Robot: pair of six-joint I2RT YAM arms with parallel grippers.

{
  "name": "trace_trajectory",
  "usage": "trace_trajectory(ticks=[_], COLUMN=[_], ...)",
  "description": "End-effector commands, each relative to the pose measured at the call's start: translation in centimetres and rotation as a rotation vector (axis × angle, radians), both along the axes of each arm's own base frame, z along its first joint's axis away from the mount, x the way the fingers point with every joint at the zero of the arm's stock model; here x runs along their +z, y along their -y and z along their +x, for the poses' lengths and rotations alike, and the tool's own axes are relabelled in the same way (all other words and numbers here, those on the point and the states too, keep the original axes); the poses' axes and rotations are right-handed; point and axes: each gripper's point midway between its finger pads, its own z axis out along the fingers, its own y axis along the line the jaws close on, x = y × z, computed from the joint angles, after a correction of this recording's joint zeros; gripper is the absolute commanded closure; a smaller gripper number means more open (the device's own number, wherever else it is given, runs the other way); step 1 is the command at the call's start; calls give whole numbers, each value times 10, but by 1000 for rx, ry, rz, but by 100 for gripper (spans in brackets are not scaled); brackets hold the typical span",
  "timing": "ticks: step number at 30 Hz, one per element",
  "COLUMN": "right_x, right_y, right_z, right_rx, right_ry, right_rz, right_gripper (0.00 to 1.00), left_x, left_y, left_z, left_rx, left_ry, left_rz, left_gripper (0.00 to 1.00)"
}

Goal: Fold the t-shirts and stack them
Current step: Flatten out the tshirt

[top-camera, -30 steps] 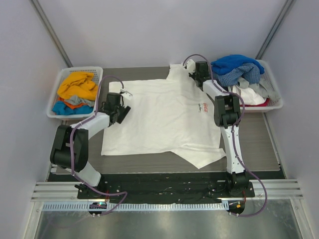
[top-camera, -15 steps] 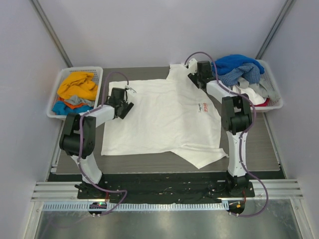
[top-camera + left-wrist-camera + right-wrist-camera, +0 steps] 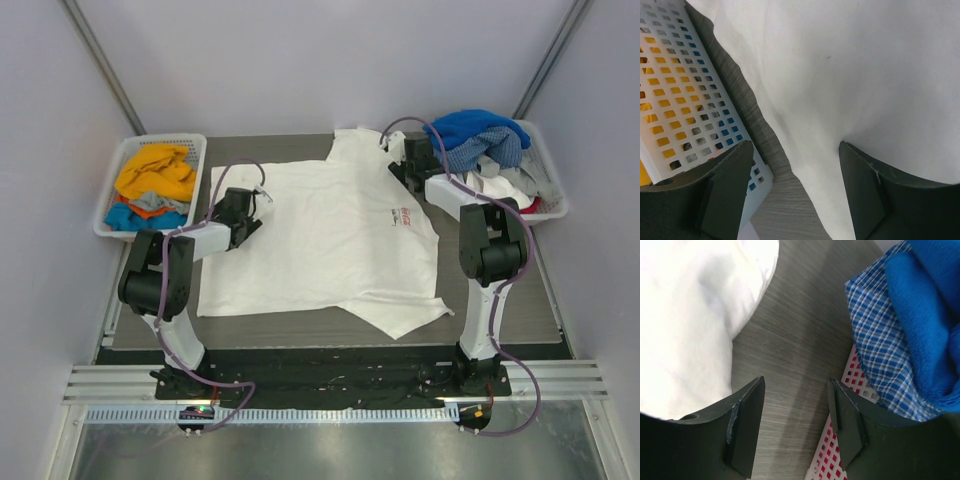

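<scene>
Large white t-shirt [image 3: 330, 235] noted spread flat on the grey table [image 3: 427, 270], red chest logo up, near sleeve sticking out at the right corner. Left gripper [image 3: 795, 147] seen low over the shirt's left edge, just beside the left basket [image 3: 112, 185]; fingers held wide, nothing gripped. Right gripper [image 3: 796, 381] found above bare table between the shirt's far right sleeve and the right basket [image 3: 556, 190]; fingers parted, nothing held. Orange shirt [image 3: 155, 172] heaped in the left basket; blue shirt [image 3: 475, 125] and blue-checked shirt [image 3: 880, 340] piled in the right.
</scene>
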Motion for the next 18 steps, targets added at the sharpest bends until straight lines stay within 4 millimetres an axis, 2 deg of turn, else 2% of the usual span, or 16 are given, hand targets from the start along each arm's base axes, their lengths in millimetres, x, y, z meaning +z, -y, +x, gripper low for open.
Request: trace_trajectory(ticks=[1, 9, 18], right_x=[27, 2, -18], right_y=[7, 7, -8], right_z=[0, 12, 35], right_rx=[-36, -48, -36], right_ry=[67, 48, 40], right_rz=[-5, -3, 66], right_gripper=[40, 40, 41], left_x=[-4, 1, 6], left_y=[-24, -37, -60], left_z=[-18, -20, -27], left_rx=[8, 15, 28], left_ry=[-68, -64, -74], left_rz=[127, 208, 267], left_gripper=[26, 26, 26])
